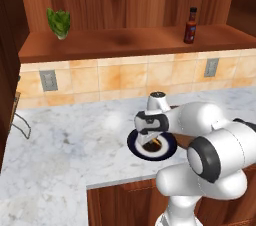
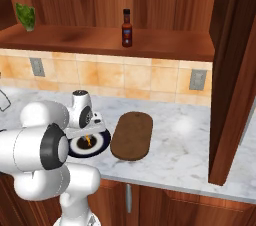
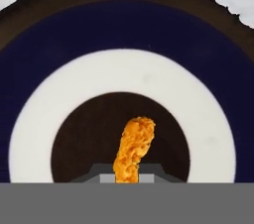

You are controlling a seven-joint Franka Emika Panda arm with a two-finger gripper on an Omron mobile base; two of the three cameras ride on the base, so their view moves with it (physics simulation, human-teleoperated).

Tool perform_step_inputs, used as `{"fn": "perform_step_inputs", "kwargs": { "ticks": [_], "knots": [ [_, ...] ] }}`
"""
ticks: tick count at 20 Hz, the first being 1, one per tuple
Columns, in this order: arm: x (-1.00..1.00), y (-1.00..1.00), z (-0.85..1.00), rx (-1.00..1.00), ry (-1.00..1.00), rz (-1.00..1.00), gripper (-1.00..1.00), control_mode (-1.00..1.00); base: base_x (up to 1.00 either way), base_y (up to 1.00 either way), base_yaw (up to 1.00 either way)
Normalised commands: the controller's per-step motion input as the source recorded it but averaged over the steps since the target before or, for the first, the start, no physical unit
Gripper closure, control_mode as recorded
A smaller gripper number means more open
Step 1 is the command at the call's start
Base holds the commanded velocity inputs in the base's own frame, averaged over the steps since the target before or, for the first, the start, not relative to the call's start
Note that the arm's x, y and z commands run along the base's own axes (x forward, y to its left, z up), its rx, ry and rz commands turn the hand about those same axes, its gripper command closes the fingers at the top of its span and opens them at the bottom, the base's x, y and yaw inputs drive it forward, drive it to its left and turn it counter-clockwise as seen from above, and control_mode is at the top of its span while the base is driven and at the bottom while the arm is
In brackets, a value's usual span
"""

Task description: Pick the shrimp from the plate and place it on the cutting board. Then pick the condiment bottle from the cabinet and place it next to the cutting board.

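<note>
The round navy plate [image 1: 136, 149] [image 2: 103, 141] [image 3: 44, 54] lies on the marble counter under my hand. My gripper [image 1: 153, 139] [image 2: 88, 138] [image 3: 130, 176] points down into its dark centre, shut on the tiny orange shrimp [image 3: 133, 146] [image 2: 89, 141], which stands up between the fingertips. The oval brown cutting board [image 2: 132, 135] lies just right of the plate, mostly hidden behind my arm in the left base view. The dark red condiment bottle [image 1: 190, 26] [image 2: 127, 29] stands upright on the open shelf of the wooden cabinet [image 1: 125, 42] [image 2: 165, 45].
A leafy green vegetable [image 1: 59, 22] [image 2: 26, 16] sits at the shelf's left end. Wall outlets [image 1: 48, 80] [image 2: 198, 79] are set in the tiled backsplash. A tall wooden panel [image 2: 230, 80] bounds the counter on the right. Open marble lies right of the board.
</note>
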Motion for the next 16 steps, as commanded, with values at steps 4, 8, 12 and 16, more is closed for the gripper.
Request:
{"fn": "perform_step_inputs", "kwargs": {
  "ticks": [4, 8, 12, 16],
  "knots": [
    [0.00, 0.00, 0.20, 0.00, 0.00, 0.00, 1.00, -1.00, 0.00, 0.00, 0.00],
    [0.00, 0.00, 0.20, 0.00, 0.00, 0.00, 1.00, -1.00, 0.00, 0.00, 0.00],
    [0.00, 0.00, 0.20, 0.00, 0.00, 0.00, 1.00, -1.00, 0.00, 0.00, 0.00],
    [0.00, -0.04, 0.16, 0.00, 0.00, 0.00, 1.00, -1.00, 0.00, 0.00, 0.00]
  ]
}}
